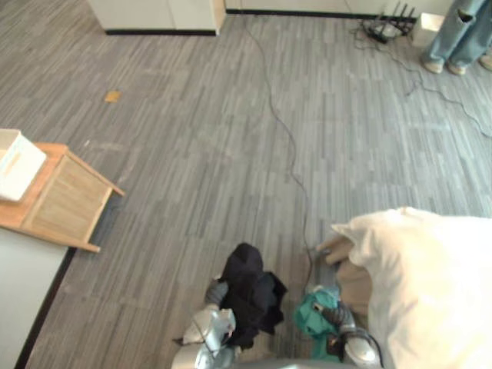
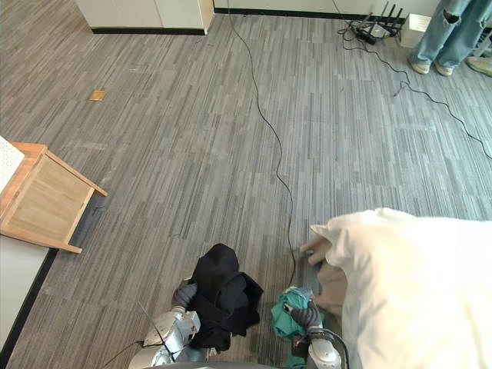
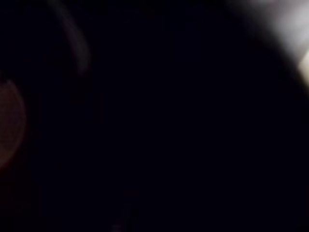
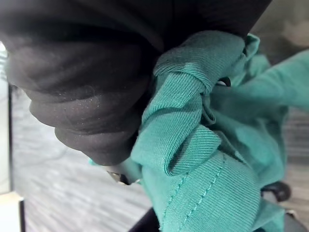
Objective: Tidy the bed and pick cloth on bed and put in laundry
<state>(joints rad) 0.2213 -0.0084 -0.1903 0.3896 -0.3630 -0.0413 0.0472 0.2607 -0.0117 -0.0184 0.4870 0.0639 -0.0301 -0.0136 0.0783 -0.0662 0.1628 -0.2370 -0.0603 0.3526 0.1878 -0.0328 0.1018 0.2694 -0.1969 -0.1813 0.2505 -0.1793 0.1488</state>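
Though bunched, teal cloth point(image 1: 310, 321) in robot hand point(image 1: 337, 314)

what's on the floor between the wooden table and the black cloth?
Nothing. Bare grey floor runs from the wooden table to the black cloth; both eye views show it.

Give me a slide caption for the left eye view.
Black cloth draped on the left hand, teal cloth gripped in the right hand, beside white bedding.
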